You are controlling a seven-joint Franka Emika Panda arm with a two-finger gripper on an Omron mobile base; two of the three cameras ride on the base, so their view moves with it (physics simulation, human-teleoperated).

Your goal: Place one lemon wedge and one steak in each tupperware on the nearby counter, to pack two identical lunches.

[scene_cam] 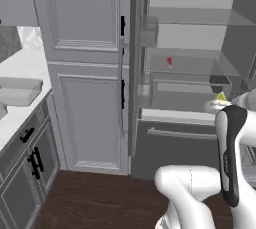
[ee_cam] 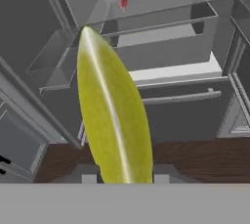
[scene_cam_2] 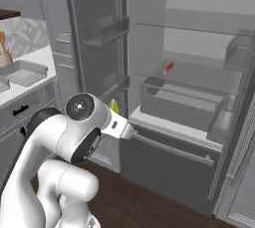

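Observation:
My gripper (ee_cam: 125, 176) is shut on a yellow-green lemon wedge (ee_cam: 114, 115), which stands long and upright between the fingertips (ee_cam: 89, 176). The wedge (scene_cam: 220, 96) shows as a small yellow spot in front of the open fridge, and peeks past my arm in the right base view (scene_cam_2: 114, 106). A small red-pink steak (scene_cam: 169, 62) (scene_cam_2: 168, 67) (ee_cam: 124, 3) lies on a glass fridge shelf beyond the hand. One grey tupperware (scene_cam: 20, 90) (scene_cam_2: 26, 72) sits on the white counter (scene_cam: 22, 63) (scene_cam_2: 47, 55) far to the left. A second tupperware (scene_cam_2: 2, 85) is cut off by the frame edge.
The fridge door (scene_cam: 135, 63) stands open with door bins (scene_cam_2: 104, 28). A clear drawer (scene_cam_2: 179, 105) sits under the steak's shelf, above a closed lower drawer with a bar handle (scene_cam_2: 172, 147). A tan utensil cup (scene_cam_2: 5, 57) stands behind the containers. The floor is dark wood (scene_cam: 90, 198).

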